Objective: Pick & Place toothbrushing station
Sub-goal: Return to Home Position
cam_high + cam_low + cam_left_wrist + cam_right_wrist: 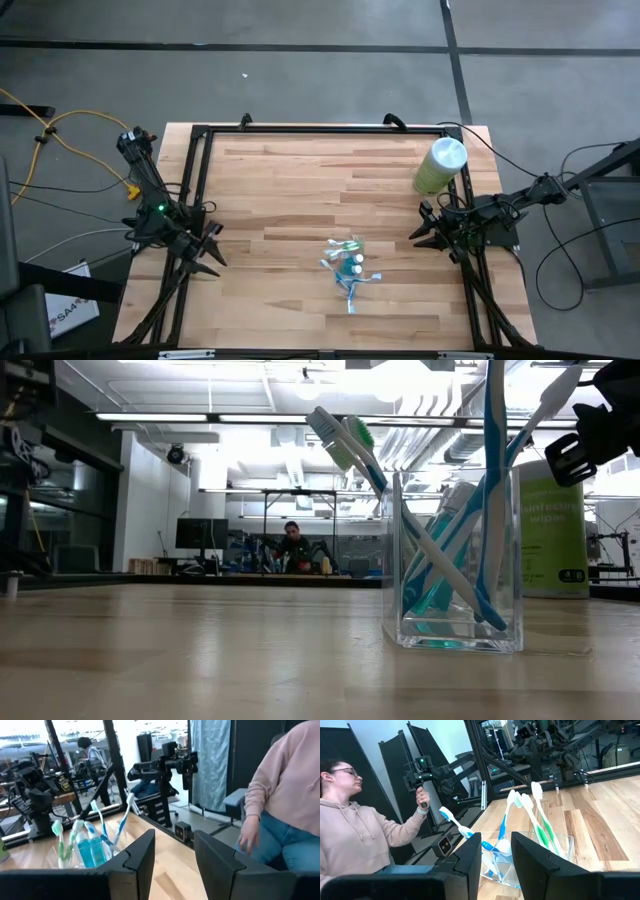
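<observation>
The toothbrushing station (350, 264) stands on the table (300, 180), toothbrushes (490, 480) leaning inside. We see the left gripper (214, 247) and right gripper (420, 226) flanking it, both with fingers parted and empty.

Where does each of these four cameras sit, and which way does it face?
High view: overhead, facing down on the table; shows left gripper and right gripper.
Low view: table-top height, level toward the toothbrushing station; an arm part top right.
Left wrist view: on that wrist, facing the station past its open fingers.
Right wrist view: on that wrist, facing the station past its open fingers.
Shared: both wrist views show the station and a person in pink.
</observation>
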Robot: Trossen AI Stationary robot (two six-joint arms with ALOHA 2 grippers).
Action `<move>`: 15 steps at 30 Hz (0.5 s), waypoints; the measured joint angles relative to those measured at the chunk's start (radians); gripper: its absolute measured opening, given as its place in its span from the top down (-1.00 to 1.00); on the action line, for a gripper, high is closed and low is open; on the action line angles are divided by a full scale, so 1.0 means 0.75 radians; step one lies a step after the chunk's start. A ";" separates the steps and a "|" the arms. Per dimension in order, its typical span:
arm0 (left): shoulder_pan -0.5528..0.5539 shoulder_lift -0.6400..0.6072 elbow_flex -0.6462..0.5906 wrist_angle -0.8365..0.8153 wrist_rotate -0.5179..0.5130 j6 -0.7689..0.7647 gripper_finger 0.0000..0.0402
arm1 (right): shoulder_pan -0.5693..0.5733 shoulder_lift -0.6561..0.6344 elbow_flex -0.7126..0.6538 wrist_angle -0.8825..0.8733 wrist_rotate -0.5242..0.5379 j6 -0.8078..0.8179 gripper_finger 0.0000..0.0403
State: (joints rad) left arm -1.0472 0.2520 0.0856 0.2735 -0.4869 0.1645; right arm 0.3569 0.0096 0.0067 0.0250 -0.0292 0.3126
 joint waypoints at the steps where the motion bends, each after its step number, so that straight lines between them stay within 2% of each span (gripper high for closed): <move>1: -0.005 -0.016 -0.026 0.010 0.002 0.005 0.35 | 0.000 0.000 0.000 0.000 0.000 0.000 0.51; 4: -0.019 -0.040 -0.090 0.064 0.055 0.033 0.35 | 0.000 0.000 0.000 0.001 0.000 0.000 0.51; 8: -0.031 -0.047 -0.097 0.062 0.172 0.055 0.35 | 0.000 0.000 0.000 0.001 0.001 0.000 0.51; 15: -0.042 -0.046 -0.100 -0.073 0.221 0.031 0.35 | 0.000 0.000 0.000 0.002 0.002 0.000 0.51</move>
State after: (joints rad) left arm -1.0790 0.2176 0.0105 0.2188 -0.3212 0.1881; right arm 0.3572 0.0097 0.0067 0.0261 -0.0277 0.3126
